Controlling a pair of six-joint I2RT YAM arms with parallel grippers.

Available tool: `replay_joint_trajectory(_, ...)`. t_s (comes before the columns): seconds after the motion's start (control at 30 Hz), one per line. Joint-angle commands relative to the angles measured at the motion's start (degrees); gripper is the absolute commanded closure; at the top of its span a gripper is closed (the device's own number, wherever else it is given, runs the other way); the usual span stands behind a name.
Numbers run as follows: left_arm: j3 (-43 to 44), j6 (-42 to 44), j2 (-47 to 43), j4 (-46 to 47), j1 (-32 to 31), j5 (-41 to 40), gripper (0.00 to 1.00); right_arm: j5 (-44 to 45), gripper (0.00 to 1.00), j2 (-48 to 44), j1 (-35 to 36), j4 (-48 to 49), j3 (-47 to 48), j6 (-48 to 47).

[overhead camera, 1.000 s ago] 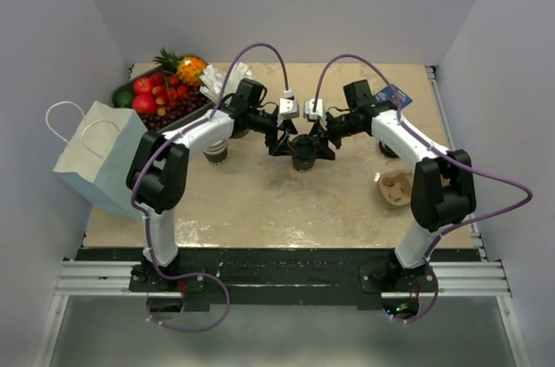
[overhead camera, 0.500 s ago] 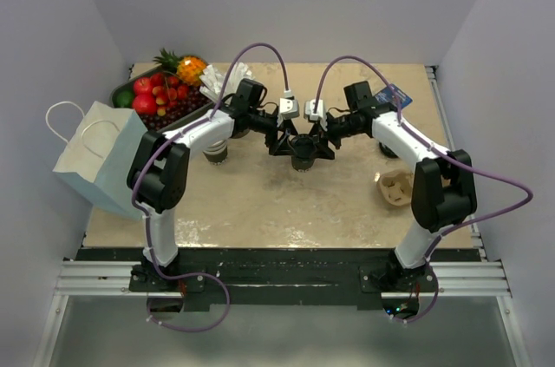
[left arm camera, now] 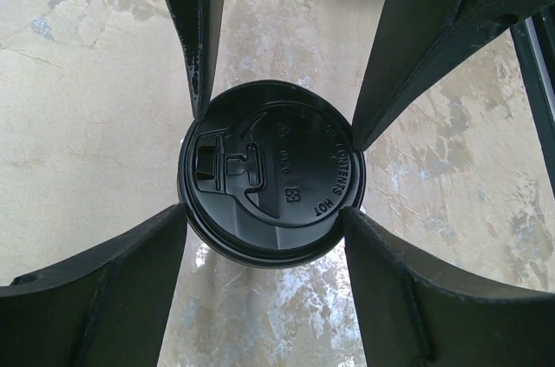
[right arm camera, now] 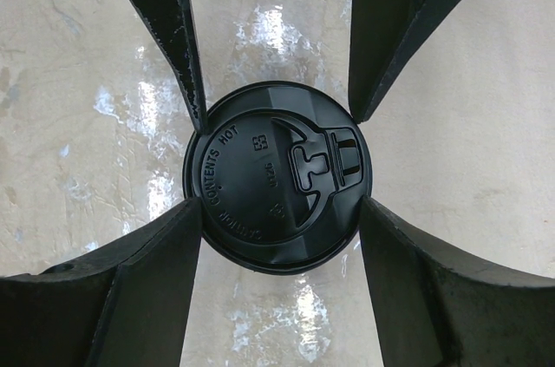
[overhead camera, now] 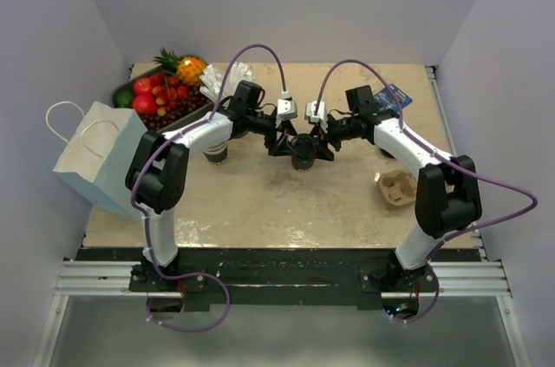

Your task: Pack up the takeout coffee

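Both have narrowed: left end effector [left arm camera: 264,215] and right end effector [right arm camera: 279,211] now clamp the lid [left arm camera: 270,178] of the takeout coffee [overhead camera: 303,159], mid desk [overhead camera: 260,202]; lid looks seated, bagging remains

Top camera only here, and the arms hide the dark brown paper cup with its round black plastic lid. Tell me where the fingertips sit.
Observer: Both wrist views show four black fingertips touching the rim of the lid, spaced around it.
Operator: Locate the sip hole.
Observer: The sip hole lies near the rim, uncovered, between two neighbouring fingertips.
Operator: Read the lid.
Observer: Its raised lettering includes CONTENTS HOT.
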Motion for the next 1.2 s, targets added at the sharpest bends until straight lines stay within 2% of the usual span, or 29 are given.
replay_joint_trajectory(0.0, -3.9, 1.3, 2.4, 2.5, -0.6, -11.3, 0.25, 12.8, 0.33, 3.8, 2.4, 2.2, -4.0, -1.1)
replay_joint_trajectory(0.33, -4.3, -0.6, 2.1, 4.7, -0.9, -12.8, 0.26, 16.5, 0.34, 3.1, 3.7, 5.8, -6.0, 2.7)
replay_joint_trajectory(0.4, -4.2, -0.9, 1.6, 4.6, -0.9, -12.5, 0.26, 15.1, 0.34, 2.6, 3.8, 5.6, -6.1, 3.4)
replay_joint_trajectory(0.63, -3.5, -6.0, -4.2, 5.1, -0.8, -6.9, 0.18, 5.6, 0.22, -1.8, 2.2, -1.2, 0.1, 9.6)
replay_joint_trajectory(0.8, -3.4, -10.5, -7.4, 6.3, -0.6, -4.2, 0.14, 2.7, 0.14, -1.9, 1.8, -5.0, 4.5, 14.7)
replay_joint_trajectory(1.0, -4.9, -19.8, -10.4, 11.0, -0.2, -3.5, 0.12, -2.8, 0.12, -1.7, -0.7, -4.4, 7.1, 24.7)
replay_joint_trajectory(1.03, -5.4, -23.2, -10.9, 11.4, -0.1, -3.8, 0.12, -3.1, 0.12, -1.7, -1.4, -4.0, 7.2, 25.8)
replay_joint_trajectory(1.1, -7.4, -28.8, -11.9, 18.3, 0.8, -4.0, 0.12, -4.5, 0.12, -1.7, -2.3, -2.2, 7.1, 30.7)
replay_joint_trajectory(1.13, -8.2, -35.9, -12.2, 20.7, 1.6, -3.7, 0.12, -5.5, 0.12, -1.3, -3.6, -1.5, 7.0, 32.5)
replay_joint_trajectory(1.17, -9.7, -38.9, -12.4, 24.6, 2.1, -3.6, 0.12, -6.4, 0.13, -1.1, -4.4, 0.3, 6.6, 34.5)
